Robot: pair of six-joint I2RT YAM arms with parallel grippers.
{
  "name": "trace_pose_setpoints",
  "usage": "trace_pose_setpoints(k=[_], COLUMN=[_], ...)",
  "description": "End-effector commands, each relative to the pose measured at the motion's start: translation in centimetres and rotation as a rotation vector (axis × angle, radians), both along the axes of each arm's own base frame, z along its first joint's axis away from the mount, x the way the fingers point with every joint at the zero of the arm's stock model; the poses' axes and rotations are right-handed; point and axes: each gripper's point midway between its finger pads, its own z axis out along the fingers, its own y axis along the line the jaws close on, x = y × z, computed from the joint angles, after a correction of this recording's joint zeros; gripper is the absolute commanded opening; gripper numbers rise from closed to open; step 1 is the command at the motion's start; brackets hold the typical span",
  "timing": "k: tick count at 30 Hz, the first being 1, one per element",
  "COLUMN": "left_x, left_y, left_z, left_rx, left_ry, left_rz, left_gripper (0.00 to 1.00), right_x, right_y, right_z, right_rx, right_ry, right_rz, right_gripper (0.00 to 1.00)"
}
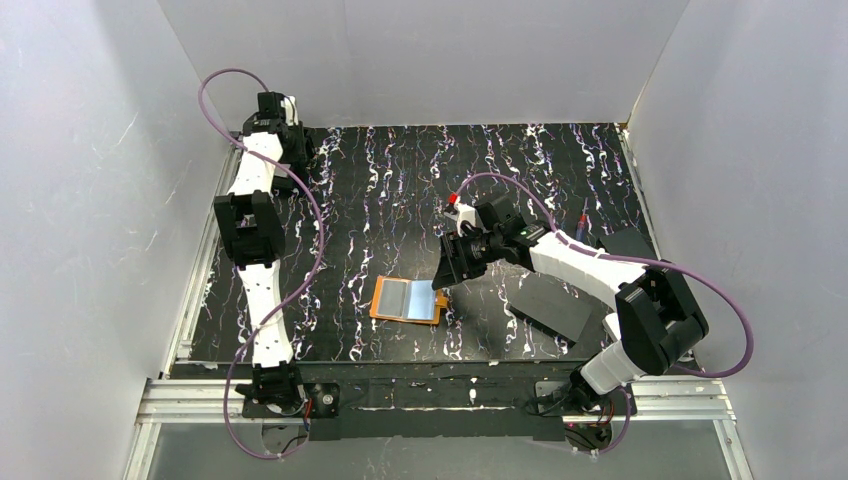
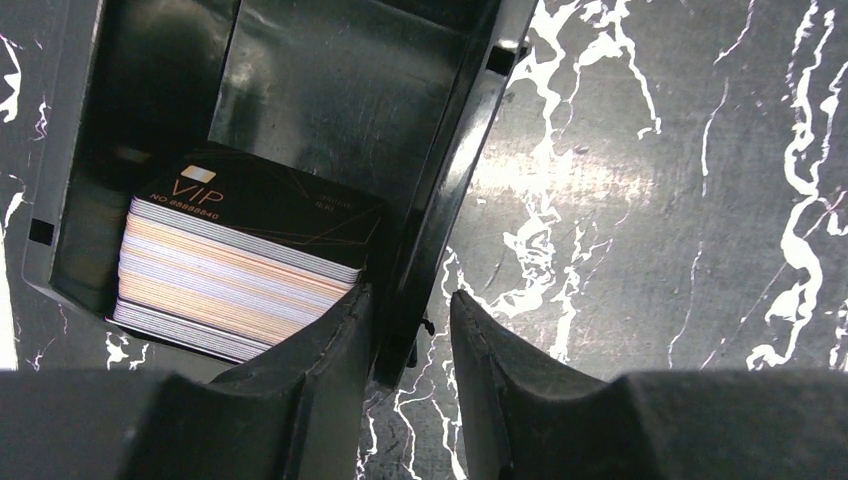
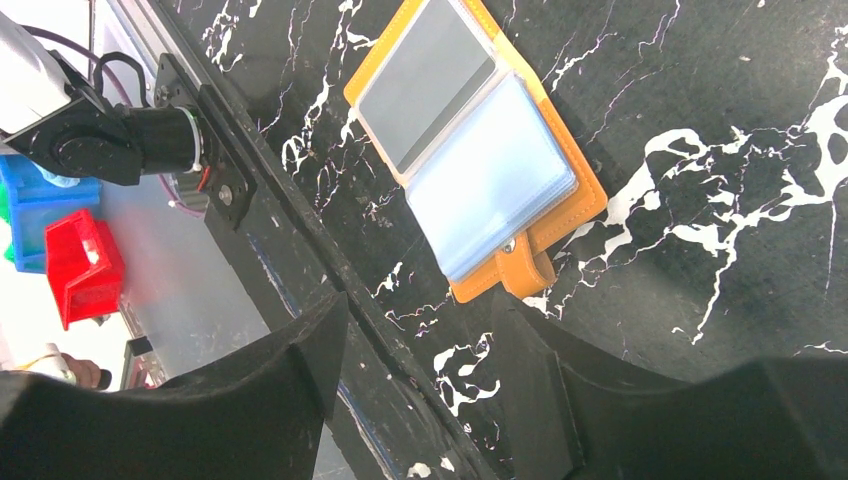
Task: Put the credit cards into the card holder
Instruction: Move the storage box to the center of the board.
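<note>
A stack of credit cards [image 2: 240, 260], a black VIP card on top, sits in a black tray [image 2: 330, 90] at the table's far left corner. My left gripper [image 2: 410, 293] [image 1: 296, 150] straddles the tray's right wall [image 2: 450, 180]. One finger is inside beside the stack and the other outside, and a narrow gap shows between them. The orange card holder [image 1: 408, 300] [image 3: 470, 150] lies open and flat, its clear sleeves up and its snap tab [image 3: 527, 272] towards my right gripper. My right gripper [image 3: 420, 298] [image 1: 448, 270] hovers open just to its right, holding nothing.
Flat black rectangles [image 1: 555, 305] lie right of the card holder, under the right arm. An aluminium rail [image 1: 440, 395] runs along the near table edge. Red [image 3: 82, 265] and blue [image 3: 35, 200] bins stand beyond that edge. White walls enclose the table.
</note>
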Motion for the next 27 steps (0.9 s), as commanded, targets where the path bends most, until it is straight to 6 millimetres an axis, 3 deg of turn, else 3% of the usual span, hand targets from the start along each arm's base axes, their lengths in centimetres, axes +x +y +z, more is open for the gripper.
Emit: trace_pose_setpoints(k=[1,18,27], left_x=[-0.8,-1.8,-3.4], left_y=[0.5,0.5,0.0], left_z=[0.4,0.8,0.9], left_rx=[0.046,0.050,0.039], left_ry=[0.019,0.031,0.055], left_rz=[-0.005,-0.002,-0.001], left_gripper=[0.32,0.21,0.15], right_x=[0.2,0.1,0.0], right_y=[0.4,0.3,0.3], right_z=[1.2,1.3,1.3], right_rx=[0.040,0.047,0.054], right_ry=[-0.016,-0.019,-0.018], right_rz=[0.006,0.008,0.007], right_gripper=[0.63,0.63,0.63])
